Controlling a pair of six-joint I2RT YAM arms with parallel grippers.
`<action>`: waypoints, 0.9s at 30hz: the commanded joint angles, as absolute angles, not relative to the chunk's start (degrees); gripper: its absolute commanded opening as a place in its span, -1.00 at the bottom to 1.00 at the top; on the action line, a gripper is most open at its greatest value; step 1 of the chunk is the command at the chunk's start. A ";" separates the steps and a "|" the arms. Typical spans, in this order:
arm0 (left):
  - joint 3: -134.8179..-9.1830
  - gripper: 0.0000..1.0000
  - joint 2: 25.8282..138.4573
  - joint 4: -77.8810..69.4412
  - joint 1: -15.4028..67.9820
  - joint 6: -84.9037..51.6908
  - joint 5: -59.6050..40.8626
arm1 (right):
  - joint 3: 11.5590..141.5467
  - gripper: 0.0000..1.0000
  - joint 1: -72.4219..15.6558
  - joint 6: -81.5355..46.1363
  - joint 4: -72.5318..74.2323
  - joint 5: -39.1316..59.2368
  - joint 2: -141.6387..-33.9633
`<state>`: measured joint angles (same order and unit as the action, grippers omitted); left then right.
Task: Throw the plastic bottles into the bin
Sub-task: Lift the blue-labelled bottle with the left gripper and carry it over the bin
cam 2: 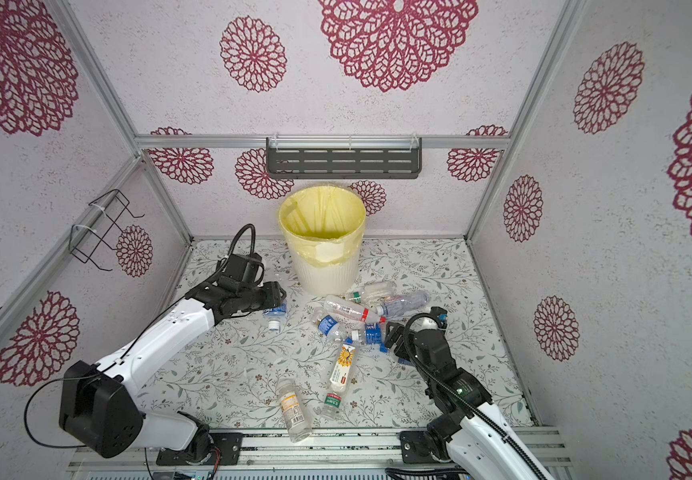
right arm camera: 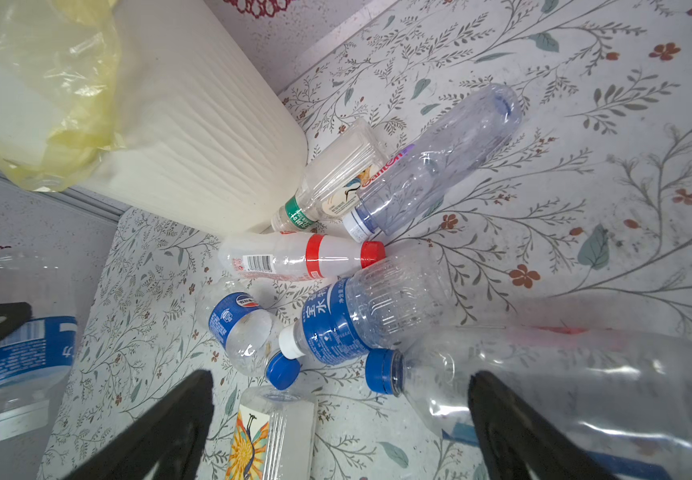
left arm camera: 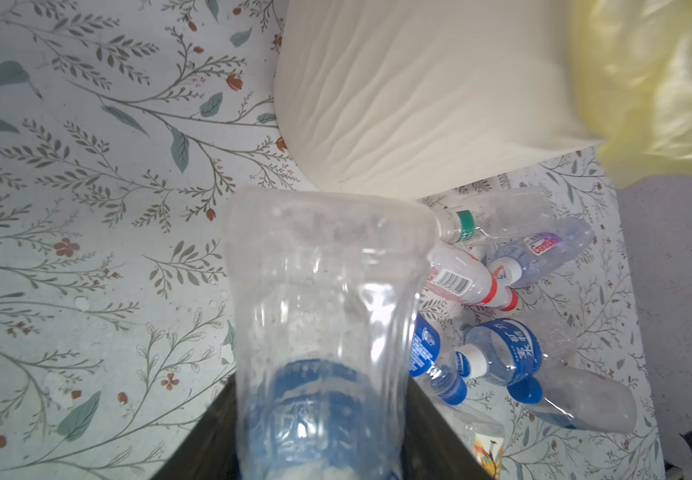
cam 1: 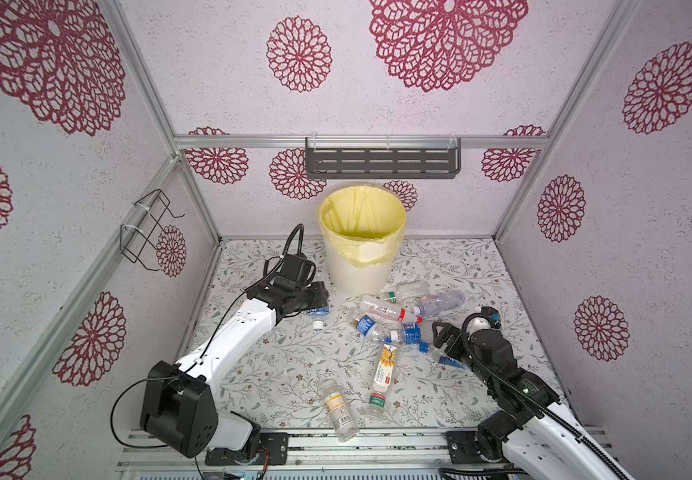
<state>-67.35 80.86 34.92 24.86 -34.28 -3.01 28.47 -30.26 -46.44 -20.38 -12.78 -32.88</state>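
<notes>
Our left gripper is clamped on a clear blue-labelled bottle whose wall looks pinched. It is clear of the table. Our right gripper hangs with its jaws spread wide, holding nothing, over the other bottles, which are heaped just beside the upright bin at the back.
</notes>
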 commanded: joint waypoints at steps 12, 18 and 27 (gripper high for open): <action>-74.81 0.09 67.64 37.61 23.91 -36.46 -5.53 | 28.92 0.98 -30.19 -47.16 -17.92 -12.31 -33.42; -75.47 0.08 63.02 35.10 23.20 -37.65 -5.80 | 29.00 0.98 -30.18 -47.11 -17.27 -12.38 -33.90; -65.75 0.08 54.04 25.07 22.90 -41.76 -5.69 | 28.66 0.98 -30.17 -47.13 -16.46 -12.24 -34.54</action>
<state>-68.18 56.14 30.28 23.29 -39.97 -5.52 28.47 -30.26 -46.63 -18.06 -12.12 -34.76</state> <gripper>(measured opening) 0.544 0.989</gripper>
